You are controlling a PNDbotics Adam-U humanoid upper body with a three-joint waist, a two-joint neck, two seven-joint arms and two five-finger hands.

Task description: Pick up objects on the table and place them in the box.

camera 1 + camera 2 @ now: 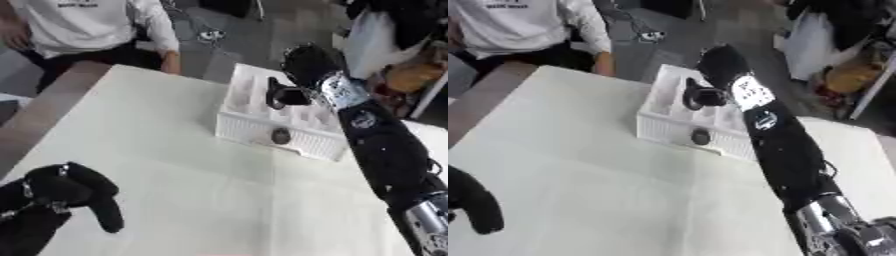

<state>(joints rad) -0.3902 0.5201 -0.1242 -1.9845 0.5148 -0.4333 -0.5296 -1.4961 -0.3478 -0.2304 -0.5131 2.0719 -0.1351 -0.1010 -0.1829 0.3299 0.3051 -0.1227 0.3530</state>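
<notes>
Your right hand (302,70) hangs over the box (248,82), reached out from the right side on a long black arm (385,150) with a silver band near the wrist. From the hand's underside a dark shape, a thumb or a finger, points down and left toward the box's inside. The fingers are curled, but whether they have hold of anything cannot be told from either view: the hand shows only as a dark rounded mass.

The box is a white slatted basket, set toward the far right part of the table (175,165), askew to the table's edges. A small dark round thing (280,135) shows low at the box's near wall, below the hand; whether it lies inside or against the wall cannot be told.

Your left hand (83,192) is held in the air at the lower left corner, well apart from the box. Its fingers are curled downward, with one dark finger hanging toward the table, and it holds nothing that can be seen.

The table is white, with a brown strip along its left edge.
</notes>
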